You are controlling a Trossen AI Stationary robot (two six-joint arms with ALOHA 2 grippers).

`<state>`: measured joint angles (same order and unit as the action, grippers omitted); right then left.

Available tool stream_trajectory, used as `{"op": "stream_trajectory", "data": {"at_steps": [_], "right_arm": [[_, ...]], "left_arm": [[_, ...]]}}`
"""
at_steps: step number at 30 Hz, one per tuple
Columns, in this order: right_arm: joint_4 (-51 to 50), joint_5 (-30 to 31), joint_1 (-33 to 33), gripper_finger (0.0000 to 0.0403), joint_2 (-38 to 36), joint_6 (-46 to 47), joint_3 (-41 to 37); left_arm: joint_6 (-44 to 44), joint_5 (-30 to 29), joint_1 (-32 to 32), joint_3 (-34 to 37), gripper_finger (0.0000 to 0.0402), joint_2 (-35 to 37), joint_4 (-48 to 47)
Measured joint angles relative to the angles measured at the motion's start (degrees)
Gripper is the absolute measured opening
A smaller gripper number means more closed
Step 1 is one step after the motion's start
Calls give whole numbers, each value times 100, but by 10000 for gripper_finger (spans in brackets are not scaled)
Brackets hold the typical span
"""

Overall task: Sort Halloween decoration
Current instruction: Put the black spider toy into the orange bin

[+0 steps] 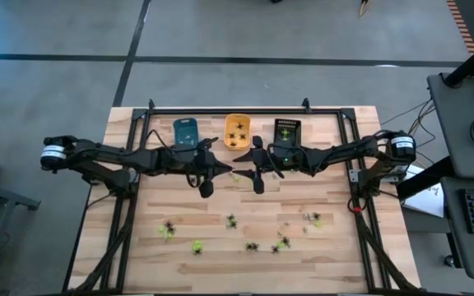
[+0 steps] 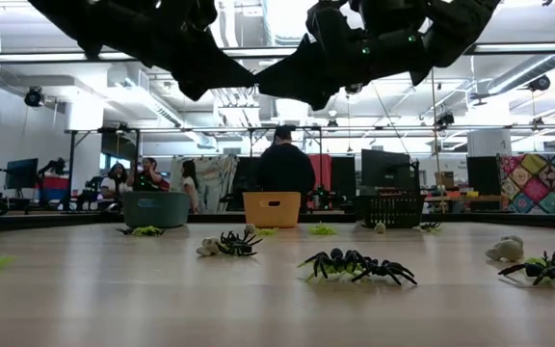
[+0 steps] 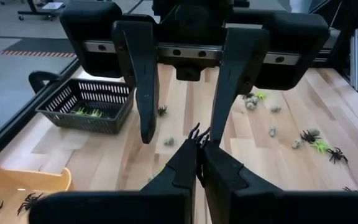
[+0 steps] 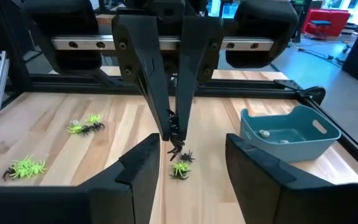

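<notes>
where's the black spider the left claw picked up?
The black spider hangs pinched in the shut left claw, mid-table above the wood and facing the open right claw, on the near side of the orange tray.

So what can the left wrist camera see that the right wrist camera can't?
Only the left wrist view shows the black basket holding green spiders and the orange tray with black spiders in it. Only the right wrist view shows the blue tray. Both show the left gripper, shut on a small black spider, facing the open right gripper above the wooden table.
</notes>
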<state>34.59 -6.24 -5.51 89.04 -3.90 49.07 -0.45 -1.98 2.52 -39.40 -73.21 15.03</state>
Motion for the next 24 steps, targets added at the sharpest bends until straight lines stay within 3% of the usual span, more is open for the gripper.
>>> {"op": "stream_trajectory", "data": {"at_steps": [9,17,24], "right_arm": [[-2,0,-1,118,1,-129,1],[-4,-24,1,22,1,-223,0],[-4,-26,-5,9,1,-209,1]], "left_arm": [[0,2,0,0,0,7,0],[22,0,0,0,5,9,1],[22,1,0,-2,21,11,2]]}}
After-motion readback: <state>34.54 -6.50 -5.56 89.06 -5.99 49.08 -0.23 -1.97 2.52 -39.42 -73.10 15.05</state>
